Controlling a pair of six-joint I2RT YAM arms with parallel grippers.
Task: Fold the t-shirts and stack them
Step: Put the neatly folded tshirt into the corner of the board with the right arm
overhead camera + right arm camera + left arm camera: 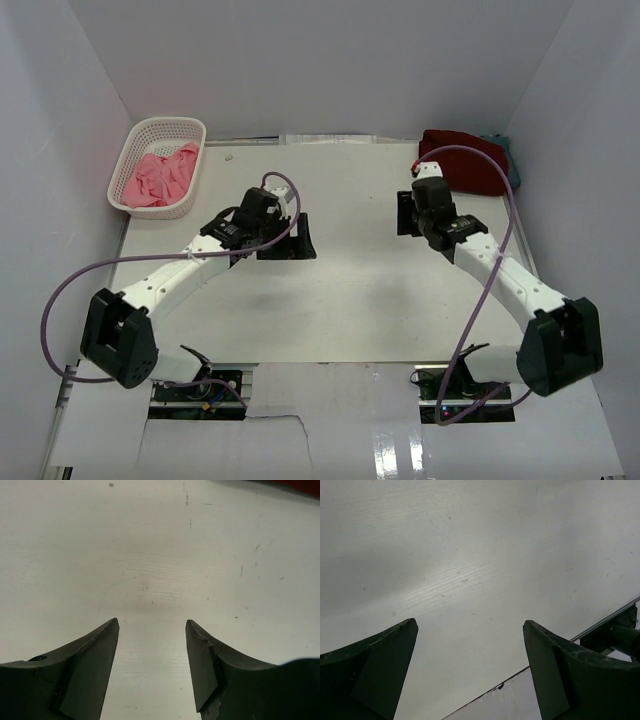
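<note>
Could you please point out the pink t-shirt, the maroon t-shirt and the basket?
pink t-shirt [160, 178]: top view, crumpled middle.
maroon t-shirt [475, 172]: top view, upper surface.
basket [170, 122]: top view, far rim.

No writing, label, brand mark or number can be read in any of the three views. Small coloured specks on the black metal mounting plate [192, 392] at the lower left of the overhead view may be indicator lights, too small to tell.
</note>
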